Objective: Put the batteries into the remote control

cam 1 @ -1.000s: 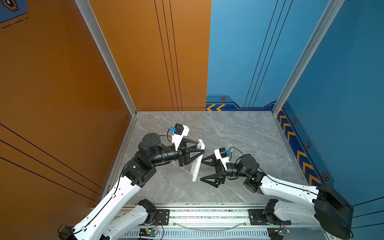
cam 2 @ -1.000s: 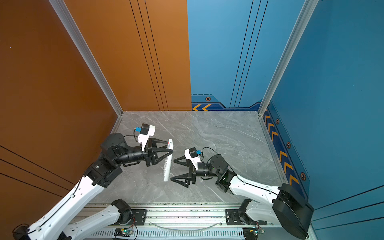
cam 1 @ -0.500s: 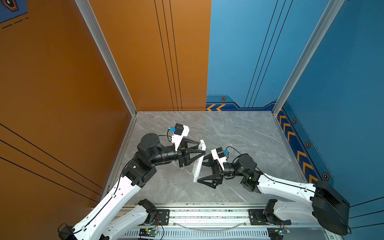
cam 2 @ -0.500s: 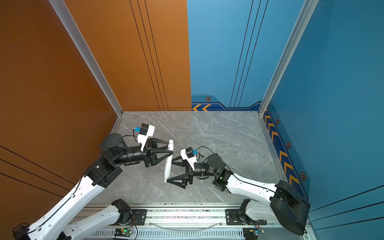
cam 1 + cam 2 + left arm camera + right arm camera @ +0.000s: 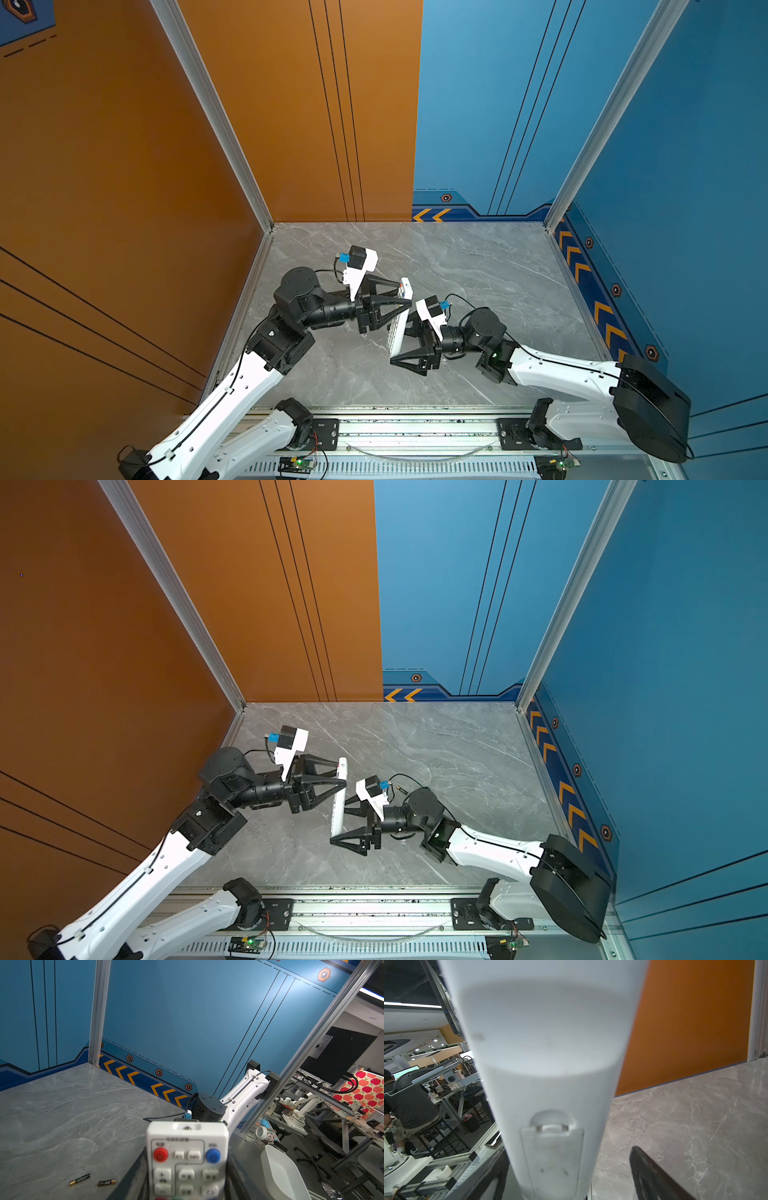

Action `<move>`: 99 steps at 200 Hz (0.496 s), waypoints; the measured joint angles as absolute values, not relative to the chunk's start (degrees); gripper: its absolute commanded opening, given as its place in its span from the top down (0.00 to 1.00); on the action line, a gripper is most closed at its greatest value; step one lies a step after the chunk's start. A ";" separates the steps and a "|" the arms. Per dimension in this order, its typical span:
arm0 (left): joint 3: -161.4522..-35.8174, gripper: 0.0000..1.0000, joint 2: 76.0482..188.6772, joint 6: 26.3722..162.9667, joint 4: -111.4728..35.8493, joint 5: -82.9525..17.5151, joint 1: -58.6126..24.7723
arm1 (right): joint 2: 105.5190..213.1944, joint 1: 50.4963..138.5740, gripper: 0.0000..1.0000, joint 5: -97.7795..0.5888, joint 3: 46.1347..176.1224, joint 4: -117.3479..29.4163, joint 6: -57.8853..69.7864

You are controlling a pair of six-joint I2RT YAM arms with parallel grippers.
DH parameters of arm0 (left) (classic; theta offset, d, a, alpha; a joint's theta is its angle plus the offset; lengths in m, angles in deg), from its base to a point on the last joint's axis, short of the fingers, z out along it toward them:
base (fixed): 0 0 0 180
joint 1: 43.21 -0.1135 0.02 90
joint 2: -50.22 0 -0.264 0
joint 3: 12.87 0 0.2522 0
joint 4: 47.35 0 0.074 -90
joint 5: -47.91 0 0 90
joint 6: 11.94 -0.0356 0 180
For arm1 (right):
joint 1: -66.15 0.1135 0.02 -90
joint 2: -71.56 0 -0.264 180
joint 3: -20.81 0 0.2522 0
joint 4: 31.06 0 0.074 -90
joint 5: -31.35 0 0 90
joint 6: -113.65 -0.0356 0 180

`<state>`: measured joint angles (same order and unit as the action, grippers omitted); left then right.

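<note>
The remote control [image 5: 398, 328] [image 5: 339, 808], a long white bar, hangs tilted above the table with my left gripper [image 5: 405, 296] [image 5: 341, 774] shut on its upper end. Its buttons [image 5: 187, 1159] face the left wrist camera. My right gripper [image 5: 399, 343] [image 5: 338, 823] is open, with its fingers astride the remote's lower end. The right wrist view shows the plain back with the battery cover [image 5: 552, 1159] in place. A clear gap lies between the remote and one finger [image 5: 654, 1174]. Two batteries [image 5: 79, 1179] [image 5: 106, 1182] lie on the grey table, only in the left wrist view.
Orange wall panels stand on the left and blue ones at the back and right of the marble table [image 5: 478, 266]. A metal rail [image 5: 415, 428] runs along the front edge. A white bowl [image 5: 278, 1169] sits beyond the table's front edge.
My right gripper has moved left to the remote, and its fingers now straddle the lower end, a little narrower than before. The left gripper and the remote have barely moved.
</note>
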<state>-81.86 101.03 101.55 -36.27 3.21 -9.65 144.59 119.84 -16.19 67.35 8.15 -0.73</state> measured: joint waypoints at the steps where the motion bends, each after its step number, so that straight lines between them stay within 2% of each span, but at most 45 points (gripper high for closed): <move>1: -81.86 1.00 101.05 101.59 -36.33 3.21 -9.65 | 144.61 119.84 0.14 -16.19 67.35 8.26 -0.73; 36: -81.83 1.00 101.59 101.92 -37.08 3.21 -9.39 | 145.57 119.84 0.18 -16.17 67.42 11.30 -2.20; 99: -81.81 1.00 101.66 102.12 -37.30 3.21 -9.34 | 146.78 119.84 0.34 -15.95 67.42 14.82 -4.16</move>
